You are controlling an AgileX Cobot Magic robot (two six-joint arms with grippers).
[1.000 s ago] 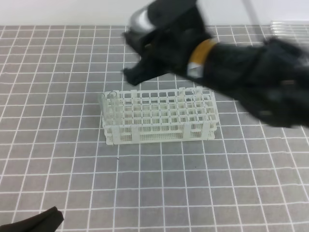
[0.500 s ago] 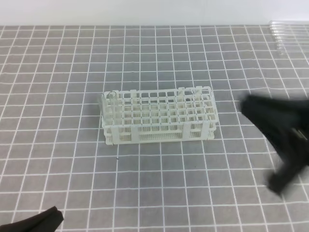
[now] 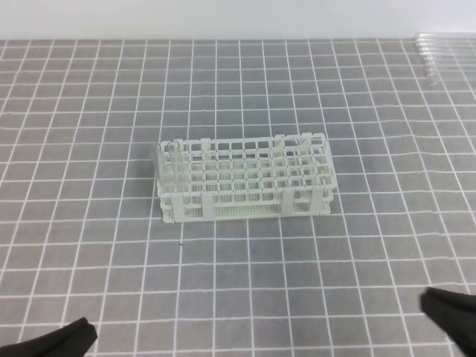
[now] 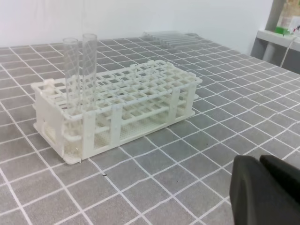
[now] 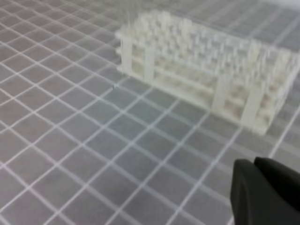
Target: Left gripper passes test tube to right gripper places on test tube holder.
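At the lower corners of the high view, the left gripper [image 3: 56, 343] and right gripper [image 3: 454, 318] are seen clenched, nothing held. At mid-frame, the test tube holder [image 3: 245, 210] is noted, two test tubes [image 4: 80, 77] standing upright in its left end. Spare tubes [image 3: 442, 53] lie upper right.

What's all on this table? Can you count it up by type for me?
White rack: 1
Clear tubes standing in the rack: 2
Black pincers: 2, the left pincer and the right pincer
Total: 5, plus a bunch of spare tubes lying at the far edge, too faint to count.
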